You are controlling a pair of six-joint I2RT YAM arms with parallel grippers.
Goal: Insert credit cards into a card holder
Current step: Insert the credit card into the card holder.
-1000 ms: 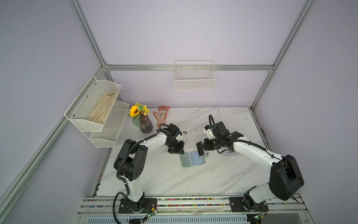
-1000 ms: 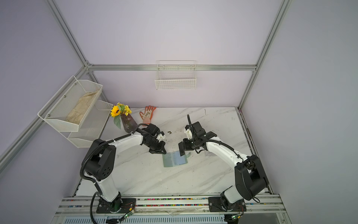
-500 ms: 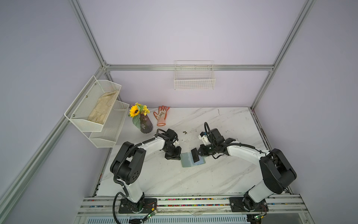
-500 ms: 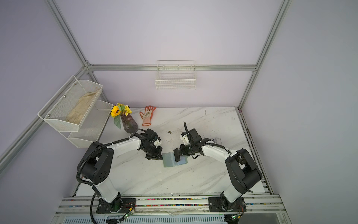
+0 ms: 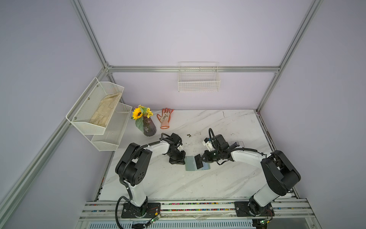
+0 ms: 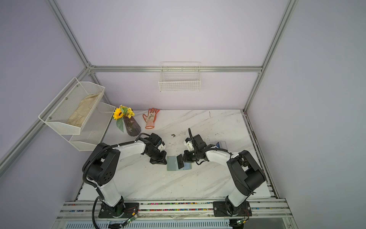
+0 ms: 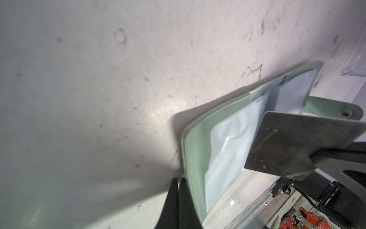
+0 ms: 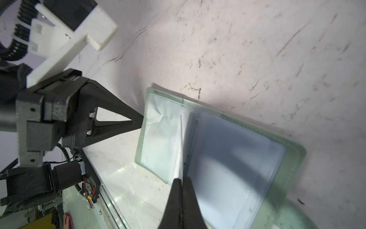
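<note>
Tabletop: scuffed white marble | card holder: sage-green, lying open mid-table between both arms, clear sleeves facing up | left gripper: fingers pressed together, tips against the holder's outer edge | right gripper: pinching one edge of the dark card | dark card: tilted on edge over the sleeves, near the fold

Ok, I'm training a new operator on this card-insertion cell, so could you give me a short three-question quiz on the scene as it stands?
1. What does the right gripper hold? A) a red VIP card B) a dark card C) nothing
2. True or false: the card holder lies closed.
3. The left gripper has its tips at the holder's edge. Is it open or shut?
Key: 1 B; 2 false, it lies open; 3 shut.
</note>
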